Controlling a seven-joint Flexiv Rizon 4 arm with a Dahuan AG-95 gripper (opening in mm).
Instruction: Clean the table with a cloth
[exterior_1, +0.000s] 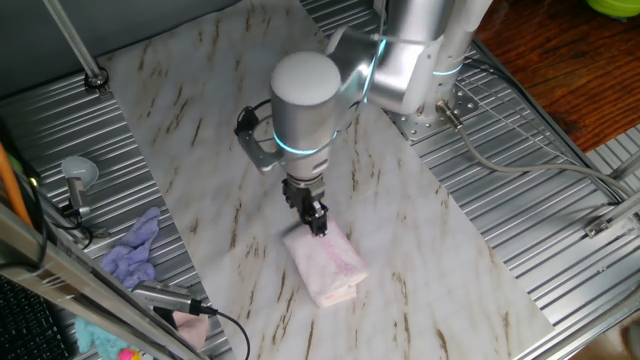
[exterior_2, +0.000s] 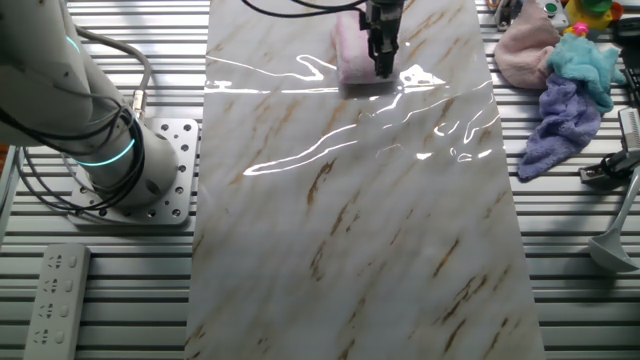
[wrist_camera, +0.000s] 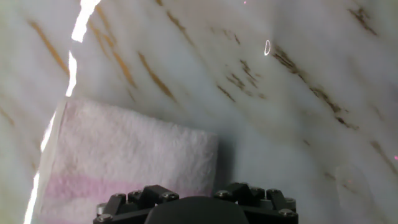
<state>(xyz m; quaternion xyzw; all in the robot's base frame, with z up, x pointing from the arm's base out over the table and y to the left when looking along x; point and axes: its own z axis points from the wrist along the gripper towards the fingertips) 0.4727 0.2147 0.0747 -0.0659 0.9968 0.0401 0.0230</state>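
The pale pink cloth (exterior_1: 330, 262) lies folded on the white marble-patterned table (exterior_1: 430, 260). My gripper (exterior_1: 319, 226) points straight down at the cloth's far edge, its dark fingers close together and its tips above the fabric. In the other fixed view the gripper (exterior_2: 383, 64) hovers over the right part of the cloth (exterior_2: 350, 55) at the far end of the table (exterior_2: 350, 250). The hand view shows the cloth (wrist_camera: 124, 155) at lower left on the table (wrist_camera: 292, 124). Only the black gripper body (wrist_camera: 196, 208) shows there; the fingertips are hidden.
A lavender rag (exterior_2: 560, 125), teal fabric (exterior_2: 592, 60) and a pink fabric heap (exterior_2: 525, 50) lie on the ribbed metal beside the sheet. The arm's base (exterior_2: 150, 170) stands at the left, a power strip in front of it. A ladle (exterior_2: 615, 245) lies at the right.
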